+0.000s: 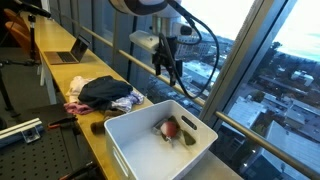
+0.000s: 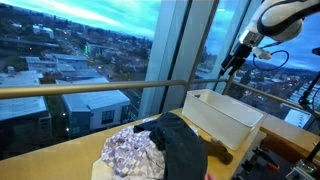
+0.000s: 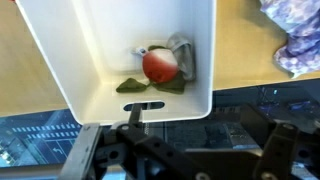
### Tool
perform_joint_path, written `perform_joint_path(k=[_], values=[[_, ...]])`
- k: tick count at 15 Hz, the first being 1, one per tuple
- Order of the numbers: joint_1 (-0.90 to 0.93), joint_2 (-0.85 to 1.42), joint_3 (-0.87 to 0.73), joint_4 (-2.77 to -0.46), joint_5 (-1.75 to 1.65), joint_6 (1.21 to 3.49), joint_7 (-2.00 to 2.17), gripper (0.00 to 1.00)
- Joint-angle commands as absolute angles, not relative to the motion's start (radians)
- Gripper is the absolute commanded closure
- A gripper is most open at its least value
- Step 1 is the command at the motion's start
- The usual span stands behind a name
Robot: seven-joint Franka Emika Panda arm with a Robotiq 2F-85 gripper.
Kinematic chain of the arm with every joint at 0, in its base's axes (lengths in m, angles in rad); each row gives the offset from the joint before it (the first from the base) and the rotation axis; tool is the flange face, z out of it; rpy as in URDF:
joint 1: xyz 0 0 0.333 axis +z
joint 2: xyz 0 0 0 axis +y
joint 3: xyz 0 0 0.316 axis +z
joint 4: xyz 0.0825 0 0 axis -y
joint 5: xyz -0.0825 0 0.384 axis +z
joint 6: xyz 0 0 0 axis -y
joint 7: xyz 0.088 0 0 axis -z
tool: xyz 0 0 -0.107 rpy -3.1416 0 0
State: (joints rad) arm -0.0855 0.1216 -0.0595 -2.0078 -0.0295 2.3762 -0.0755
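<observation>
A white plastic bin (image 1: 130, 150) stands on the wooden table by the window, and also shows in an exterior view (image 2: 225, 118). Inside it lies a round red toy fruit (image 3: 160, 65) on green leaves (image 3: 135, 86), with a grey piece (image 3: 183, 52) beside it. The fruit also shows in an exterior view (image 1: 171, 129). My gripper (image 1: 168, 68) hangs in the air above the bin's window-side end, open and empty, as it also shows against the glass (image 2: 232, 62). In the wrist view the gripper (image 3: 180, 150) has its fingers spread wide below the bin's handle wall (image 3: 80, 60).
A dark garment (image 1: 105, 92) and a floral cloth (image 1: 125, 102) are piled on the table beside the bin; both show again (image 2: 185, 150), (image 2: 130, 152). A laptop (image 1: 70, 52) sits farther along. A handrail (image 2: 90, 88) and tall window glass run along the table's edge.
</observation>
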Motion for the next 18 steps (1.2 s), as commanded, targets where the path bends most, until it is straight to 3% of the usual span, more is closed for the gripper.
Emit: perform_joint_path(k=[1,9,18], values=[[-0.122,0.276,-0.075,-1.865,0.024,2.365,-0.157,0.0],[-0.19,0.644,-0.049,-1.532,0.071,2.303,-0.188,0.0],[-0.204,0.841,-0.012,-1.384,0.104,2.231,-0.165,0.0]])
